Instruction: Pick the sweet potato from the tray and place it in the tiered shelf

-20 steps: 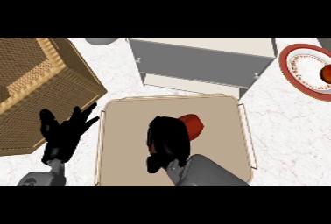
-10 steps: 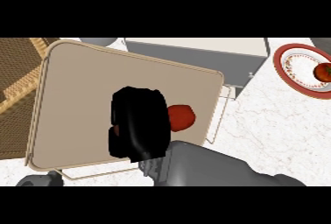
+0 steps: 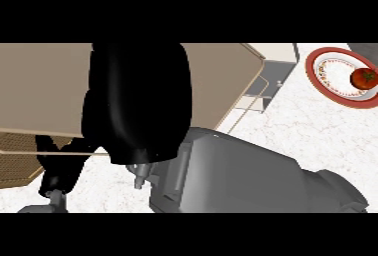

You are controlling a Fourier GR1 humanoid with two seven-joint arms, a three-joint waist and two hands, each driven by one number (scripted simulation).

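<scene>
left robot hand (image 3: 55, 167) low at left edge, fingers unreadable | right robot hand (image 3: 136, 100) (filling centre) over tan tray (image 3: 214, 75), grip cannot tell | sweet potato hidden | tomato (image 3: 363, 77) on red-rimmed plate (image 3: 325, 82), white table (image 3: 295, 125), far right

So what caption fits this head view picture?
Right hand looms over the tan tray; a red-rimmed plate sits at right.

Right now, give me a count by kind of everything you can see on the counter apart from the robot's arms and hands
Tray: 1
Red-rimmed plate: 1
Tomato on that plate: 1
Grey tiered shelf, partly hidden behind the tray: 1
Wicker basket, at the left edge: 1
Total: 5
No sweet potato shows.
</scene>
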